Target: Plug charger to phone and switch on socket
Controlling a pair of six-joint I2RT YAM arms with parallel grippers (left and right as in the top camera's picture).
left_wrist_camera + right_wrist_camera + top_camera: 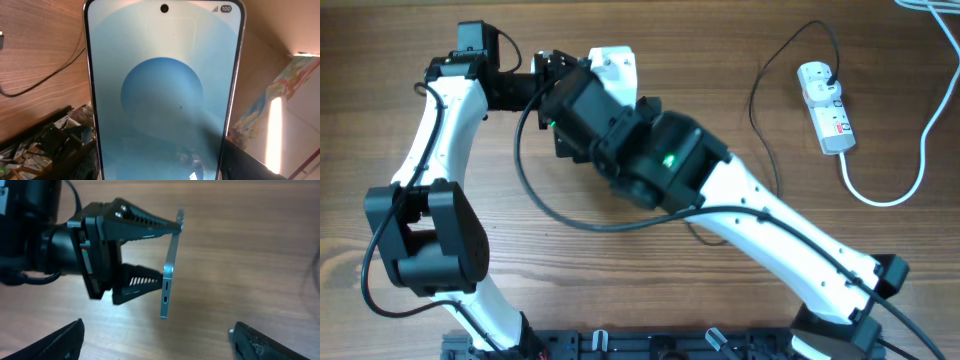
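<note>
My left gripper (555, 72) is shut on the phone (618, 68), holding it off the table by its long edges. In the left wrist view the phone (160, 90) fills the frame with a pale blue screen between the dark fingers (75, 155). The right wrist view shows that gripper (171, 247) and the phone (170, 275) edge-on, its port facing the camera. My right gripper (155, 330) stands open just above it, its fingers (55, 342) far apart with the phone's edge between them. The charger's thin black cable (755, 100) runs from the socket (825, 108) under my right arm. Its connector is not clearly seen.
The socket lies at the far right of the wooden table (720, 40), and a thick white cord (900, 190) loops off to the right edge. Part of the black cable (45, 80) lies on the wood left of the phone. My right arm (770, 220) crosses the table's middle.
</note>
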